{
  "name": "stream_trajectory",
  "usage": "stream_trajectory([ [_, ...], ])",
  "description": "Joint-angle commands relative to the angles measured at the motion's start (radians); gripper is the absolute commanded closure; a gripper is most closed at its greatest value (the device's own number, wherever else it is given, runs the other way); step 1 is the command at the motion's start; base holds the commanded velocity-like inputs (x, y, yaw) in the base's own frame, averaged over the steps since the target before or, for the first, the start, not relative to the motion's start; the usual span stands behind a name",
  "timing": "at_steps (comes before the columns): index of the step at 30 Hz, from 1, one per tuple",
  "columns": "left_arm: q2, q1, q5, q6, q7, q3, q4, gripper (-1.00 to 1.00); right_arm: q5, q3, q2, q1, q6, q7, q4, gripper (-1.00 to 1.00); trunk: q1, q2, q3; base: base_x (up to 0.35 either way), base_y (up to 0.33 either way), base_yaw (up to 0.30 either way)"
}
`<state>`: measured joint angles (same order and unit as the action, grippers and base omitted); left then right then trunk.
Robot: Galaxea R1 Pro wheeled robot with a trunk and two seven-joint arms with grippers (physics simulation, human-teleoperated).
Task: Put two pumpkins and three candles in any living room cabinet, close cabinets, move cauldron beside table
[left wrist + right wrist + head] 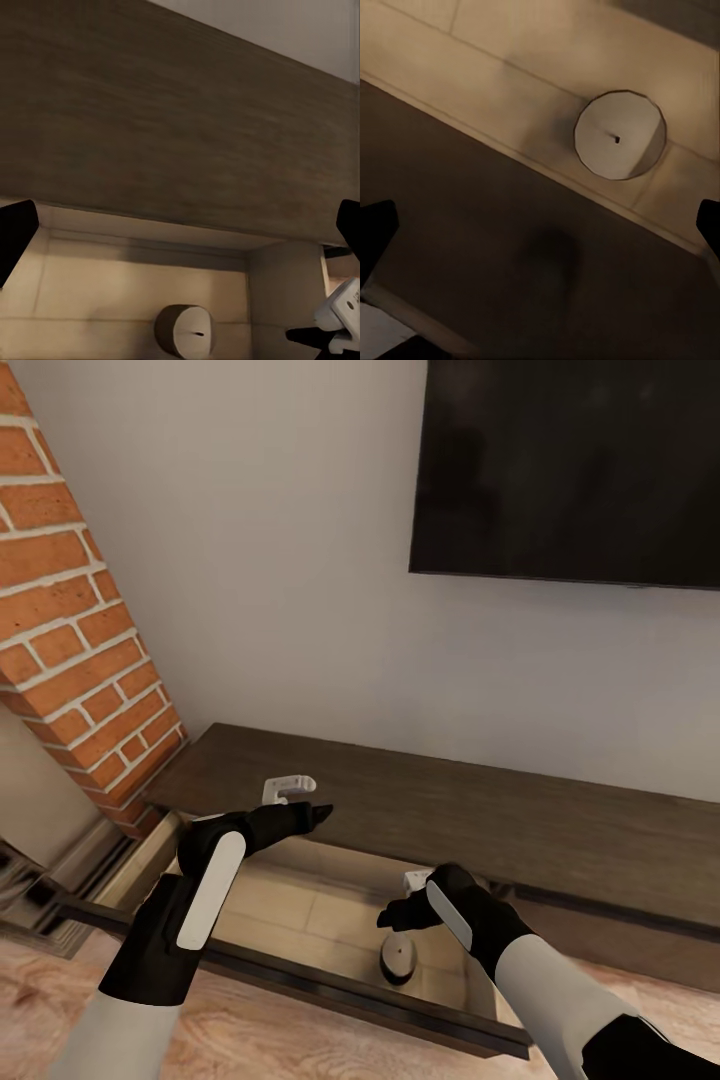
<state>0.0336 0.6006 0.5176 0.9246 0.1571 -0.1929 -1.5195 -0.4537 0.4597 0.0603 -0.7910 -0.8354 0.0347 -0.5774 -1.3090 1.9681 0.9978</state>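
Observation:
The long dark-brown cabinet [500,815] stands against the wall with its left drawer [285,905] pulled out, showing a pale beige interior. One tan candle [398,960] stands upright on the drawer floor near the right end; it also appears in the left wrist view as the candle [186,330] and from above as the candle [619,135]. My left gripper [298,798] hovers open over the drawer's back edge. My right gripper [405,908] hangs open just above the candle, with nothing between its fingers. The drawer front [510,247] lies below the right gripper.
A red brick column [70,640] rises at the left beside the cabinet. A dark TV screen [570,470] hangs on the white wall above. Light wooden floor [300,1040] runs in front of the open drawer front [330,985].

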Motion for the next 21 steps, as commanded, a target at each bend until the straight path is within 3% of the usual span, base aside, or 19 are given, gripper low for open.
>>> stream_trajectory([
  [1,0.0,0.001,0.01,0.003,0.01,0.0,-0.001,-1.0,0.004,0.002,-0.001,-0.001,-0.004,0.004,-0.001,-1.0,0.004,-0.007,-0.004,0.0,0.0,0.105],
  [15,0.0,0.001,0.01,0.003,0.01,0.0,-0.001,-1.0,0.004,0.002,-0.001,-0.001,-0.004,0.004,-0.002,-1.0,0.058,-0.105,-0.068,0.0,0.0,0.1],
  [21,0.0,0.001,0.01,0.004,0.01,0.0,-0.001,-1.0,0.004,0.002,-0.001,-0.001,-0.004,0.004,-0.002,-1.0,0.081,-0.147,-0.093,-0.108,0.0,0.063],
])
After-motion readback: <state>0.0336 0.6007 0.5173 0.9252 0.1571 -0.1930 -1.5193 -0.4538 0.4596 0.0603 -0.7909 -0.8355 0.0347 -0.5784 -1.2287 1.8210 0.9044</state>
